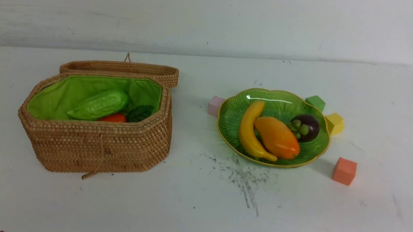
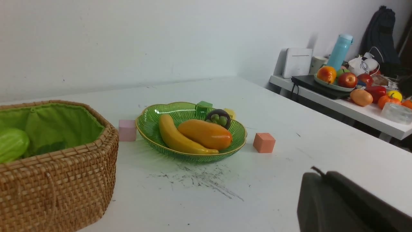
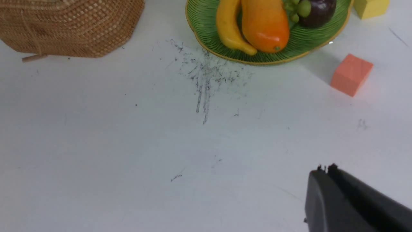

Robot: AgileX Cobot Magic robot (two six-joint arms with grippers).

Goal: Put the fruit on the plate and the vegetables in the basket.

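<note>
- Three glossy toy fruits lie in the shallow green ribbed glass dish (image 1: 228, 144): curved yellow banana (image 1: 250, 131), orange-yellow mango (image 1: 277, 137), dark purple mangosteen (image 1: 309, 128).
- The brown woven wicker basket (image 1: 99, 146) holds a light green ridged gourd (image 1: 102, 104) and something orange-red (image 1: 113, 118), probably the carrot; a white radish cannot be made out.
- Sorting looks finished, if the radish is inside.
- Left gripper (image 2: 317, 172) and right gripper (image 3: 327, 168): jaws pressed together, empty.
- Open tabletop separates basket and dish; small cubes edge the dish.
</note>
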